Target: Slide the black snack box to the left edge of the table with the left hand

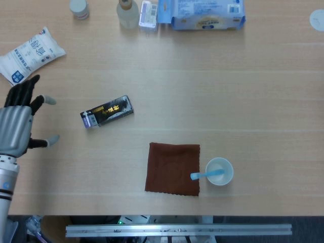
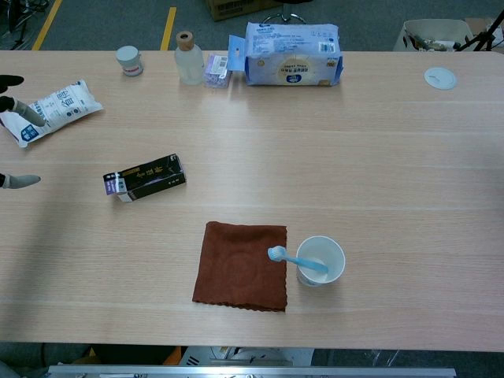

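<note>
The black snack box (image 1: 107, 112) lies flat on the table left of centre, tilted, with gold print and a purple end; the chest view shows the same snack box (image 2: 145, 177). My left hand (image 1: 19, 121) is over the table's left side, to the left of the box and apart from it. Its fingers are spread and it holds nothing. In the chest view only the fingertips (image 2: 19, 111) of that hand show at the left border. My right hand appears in neither view.
A white bag (image 1: 31, 54) lies at the far left, just beyond my left hand. A brown cloth (image 1: 173, 168) and a white cup (image 1: 219, 171) with a blue toothbrush sit near the front. Along the back stand a small jar (image 1: 78, 8), a bottle (image 1: 127, 12) and a blue pack (image 1: 206, 13).
</note>
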